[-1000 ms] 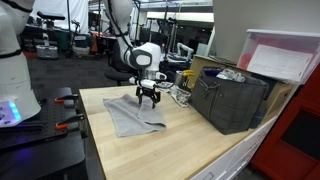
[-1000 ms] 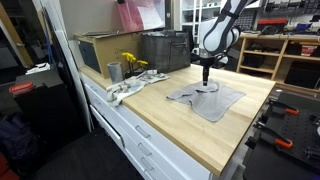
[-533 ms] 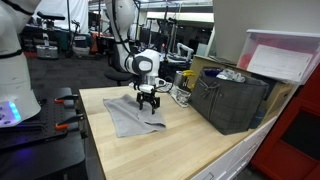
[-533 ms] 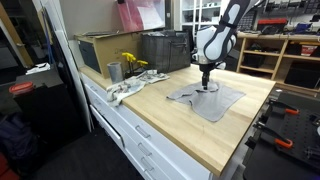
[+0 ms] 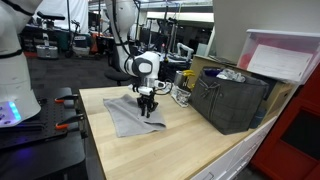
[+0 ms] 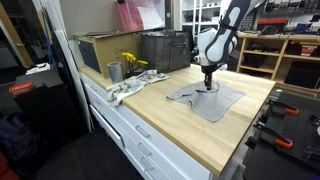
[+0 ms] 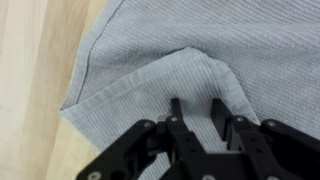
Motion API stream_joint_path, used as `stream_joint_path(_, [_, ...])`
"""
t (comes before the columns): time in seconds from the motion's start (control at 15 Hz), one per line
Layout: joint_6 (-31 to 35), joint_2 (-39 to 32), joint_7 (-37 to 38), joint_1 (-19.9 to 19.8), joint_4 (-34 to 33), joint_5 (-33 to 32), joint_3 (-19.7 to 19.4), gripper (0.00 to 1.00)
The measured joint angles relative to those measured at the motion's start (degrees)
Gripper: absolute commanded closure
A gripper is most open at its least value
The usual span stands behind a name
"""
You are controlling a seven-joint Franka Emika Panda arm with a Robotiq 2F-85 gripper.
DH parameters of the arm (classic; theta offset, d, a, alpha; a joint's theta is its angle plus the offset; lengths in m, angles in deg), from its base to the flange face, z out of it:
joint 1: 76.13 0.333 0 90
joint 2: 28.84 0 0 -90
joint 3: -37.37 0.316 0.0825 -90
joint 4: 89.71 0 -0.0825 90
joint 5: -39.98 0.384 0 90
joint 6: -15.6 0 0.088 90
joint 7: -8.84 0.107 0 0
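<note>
Cloth (image 7: 235, 30) lies flat on the tabletop (image 5: 185, 140), bunched into a ridge where the narrow jaws are closing on it.

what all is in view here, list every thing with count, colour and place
grey cloth: one, grey, spread on the table, a fold raised near one corner
table: one, light wood, white drawers below
crate: one, dark grey, back of the table
cardboard box: one, brown, beside the crate
cup: one, metal, in front of the box
yellow item: one, too small to name, by the cup
rag: one, whitish, table's front edge
gripper: one, black, fingertips down on the cloth's fold, grip uncertain
</note>
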Motion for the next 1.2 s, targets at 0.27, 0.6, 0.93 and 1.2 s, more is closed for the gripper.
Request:
stream_joint_path(0.27, [-0.7, 0.0, 0.0, 0.0, 0.2, 0.0, 0.1, 1.0])
stream_joint_path(0.6, [-0.9, 0.2, 1.1, 0.1, 0.0, 0.0, 0.1, 1.0])
stream_joint_path(0.93, [-0.9, 2.8, 3.7, 1.4, -1.9, -0.9, -1.4, 1.0])
stream_joint_path(1.2, [-1.0, 4.4, 6.6, 3.2, -5.0, -4.6, -3.6, 1.0])
